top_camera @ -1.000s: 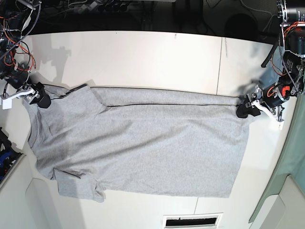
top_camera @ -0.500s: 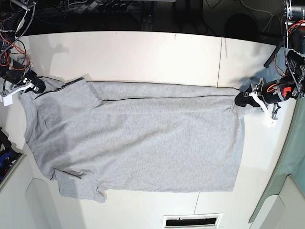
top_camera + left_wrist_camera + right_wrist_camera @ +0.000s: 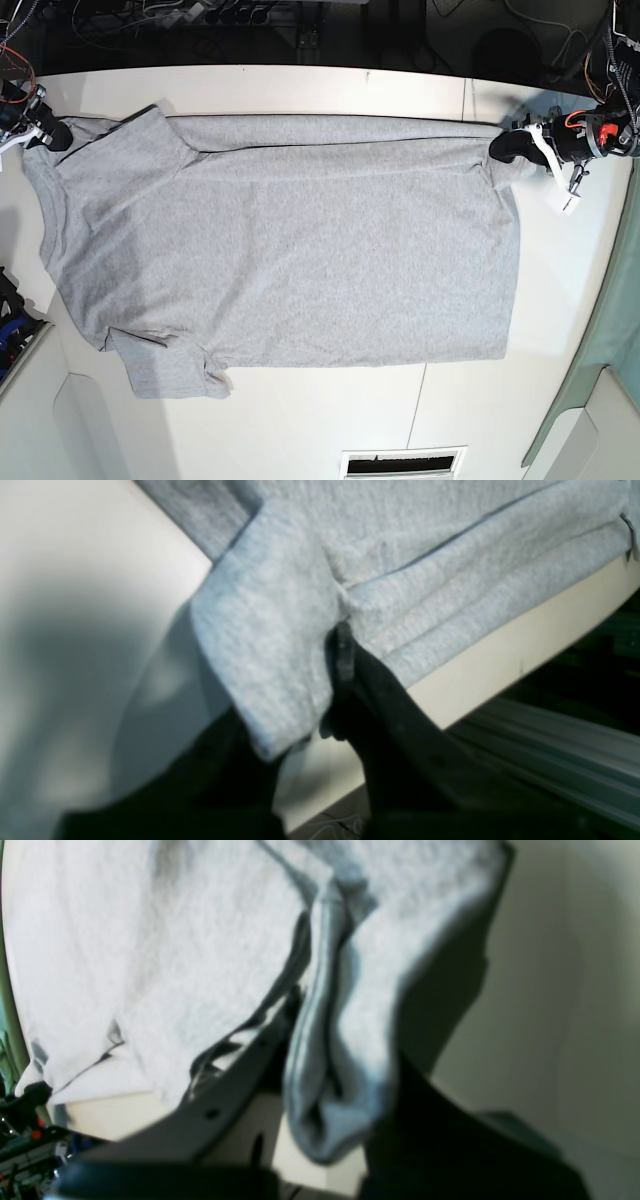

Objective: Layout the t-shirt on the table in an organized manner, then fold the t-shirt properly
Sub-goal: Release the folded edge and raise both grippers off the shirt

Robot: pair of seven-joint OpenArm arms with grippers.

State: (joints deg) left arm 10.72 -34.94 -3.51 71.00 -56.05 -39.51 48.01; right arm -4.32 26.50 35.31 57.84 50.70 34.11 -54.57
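Note:
The grey t-shirt lies spread wide on the white table, plain side up, no lettering showing. Its far edge is lifted and stretched between both grippers. My left gripper, at the base view's right, is shut on the shirt's far hem corner; the left wrist view shows the cloth pinched against a black finger. My right gripper, at the base view's left, is shut on the shoulder and sleeve cloth; the right wrist view shows bunched fabric between its jaws. One sleeve lies flat at the near left.
A dark seam runs across the table on the right. A vent grille sits at the near edge. Cables and dark equipment line the far edge. A green surface borders the right side.
Both grippers have moved toward the far edge of the table, pulling the shirt's top edge with them. The shirt is now spread wider and its fold line is still visible.

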